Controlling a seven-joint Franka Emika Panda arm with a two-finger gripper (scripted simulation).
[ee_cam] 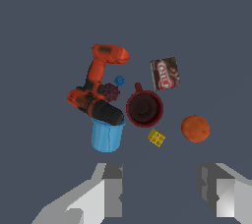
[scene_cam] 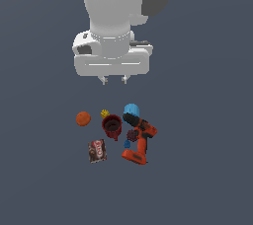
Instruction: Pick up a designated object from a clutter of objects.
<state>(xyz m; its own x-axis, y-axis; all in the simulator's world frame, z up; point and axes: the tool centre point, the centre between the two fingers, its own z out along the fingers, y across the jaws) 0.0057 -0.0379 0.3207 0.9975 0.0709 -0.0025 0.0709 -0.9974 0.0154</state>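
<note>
Above a dark grey floor [scene_cam: 207, 169], 1 white Franka gripper [scene_cam: 113, 79] hangs with its 2 fingers [ee_cam: 110, 188] spread apart, holding nothing, well clear of the clutter below. At the middle of that clutter stands the dark red mug [scene_cam: 112, 126], upright, mouth open upward. Just beside its rim sits a tiny yellow block [scene_cam: 105, 113]. An orange ball [scene_cam: 83, 118] lies toward the exterior view's left. On the mug's other side lies a red-orange drill [scene_cam: 140, 140], its black nose against a blue cup [scene_cam: 131, 109]. A brown printed box [scene_cam: 98, 150] lies flat nearby.
</note>
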